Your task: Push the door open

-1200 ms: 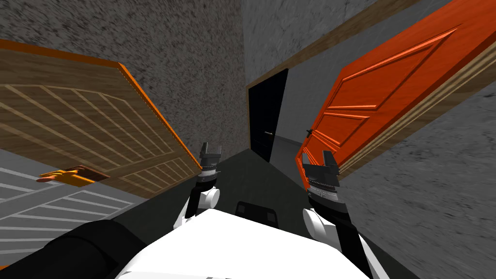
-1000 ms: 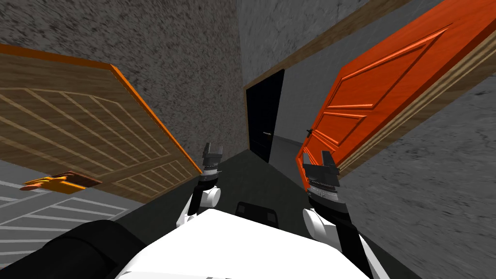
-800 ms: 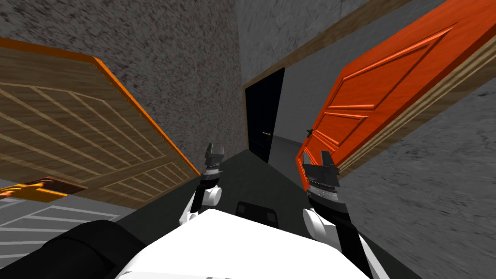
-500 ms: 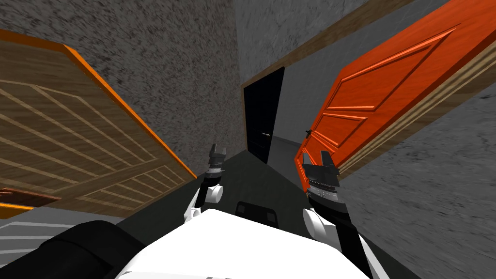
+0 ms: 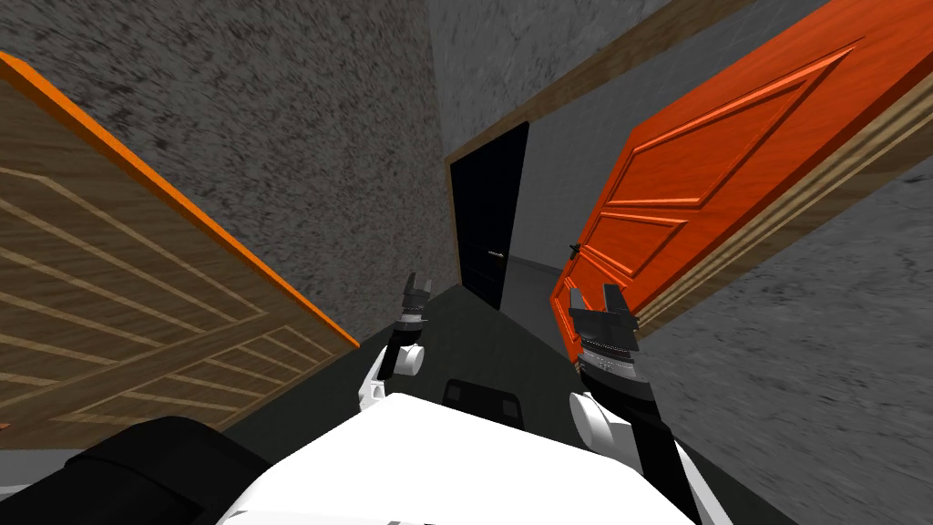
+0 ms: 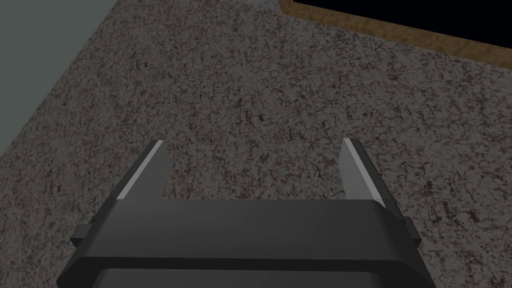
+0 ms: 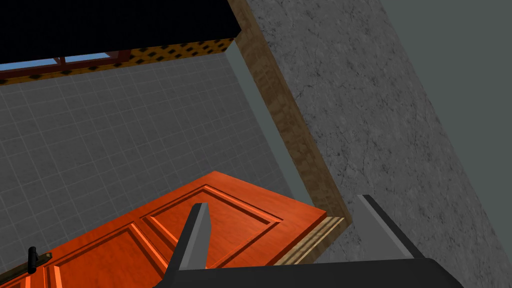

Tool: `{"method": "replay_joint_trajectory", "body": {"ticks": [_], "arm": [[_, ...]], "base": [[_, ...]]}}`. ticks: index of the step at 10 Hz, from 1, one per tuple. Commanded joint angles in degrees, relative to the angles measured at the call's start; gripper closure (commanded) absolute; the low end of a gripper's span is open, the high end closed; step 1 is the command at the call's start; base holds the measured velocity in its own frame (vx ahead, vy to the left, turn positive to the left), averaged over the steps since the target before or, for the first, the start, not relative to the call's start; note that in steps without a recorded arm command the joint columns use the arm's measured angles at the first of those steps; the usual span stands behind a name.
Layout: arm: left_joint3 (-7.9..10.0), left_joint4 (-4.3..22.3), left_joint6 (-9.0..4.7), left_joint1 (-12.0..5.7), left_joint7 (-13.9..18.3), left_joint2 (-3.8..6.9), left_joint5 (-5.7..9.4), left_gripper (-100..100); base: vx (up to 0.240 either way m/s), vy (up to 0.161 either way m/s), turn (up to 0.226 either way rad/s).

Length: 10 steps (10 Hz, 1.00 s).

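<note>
An orange panelled door (image 5: 711,182) stands ajar on my right, its dark handle (image 5: 574,250) near its free edge. My right gripper (image 5: 592,301) is open just in front of its hinge side, with nothing between its fingers. In the right wrist view the gripper (image 7: 285,202) points at the door (image 7: 200,230) near its wooden frame (image 7: 280,120), with the handle (image 7: 32,260) off to one side. My left gripper (image 5: 417,284) is held out ahead, open, and in its wrist view (image 6: 254,144) it faces a speckled grey wall.
A brown slatted door (image 5: 109,301) with an orange edge stands close on my left. At the far end of the narrow dark-floored corridor is a black doorway (image 5: 487,219). Speckled grey walls close in on both sides. A grey tiled wall (image 7: 125,130) shows past the orange door.
My head view has shifted: the brown door on the left has slid further left and looms larger, and its orange handle has left the picture. My left gripper has drifted slightly right. The orange door looks unchanged.
</note>
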Motion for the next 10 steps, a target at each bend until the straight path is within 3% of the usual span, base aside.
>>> {"method": "replay_joint_trajectory", "body": {"ticks": [1, 10], "arm": [[0.03, 1.89, 0.16, -1.12, 0.1, 0.21, -0.35, -100], [-0.22, 12.06, 1.31, -7.24, 0.58, 0.87, -2.56, -100]], "base": [[0.096, 0.023, -0.091], [0.095, 0.023, -0.08]]}}
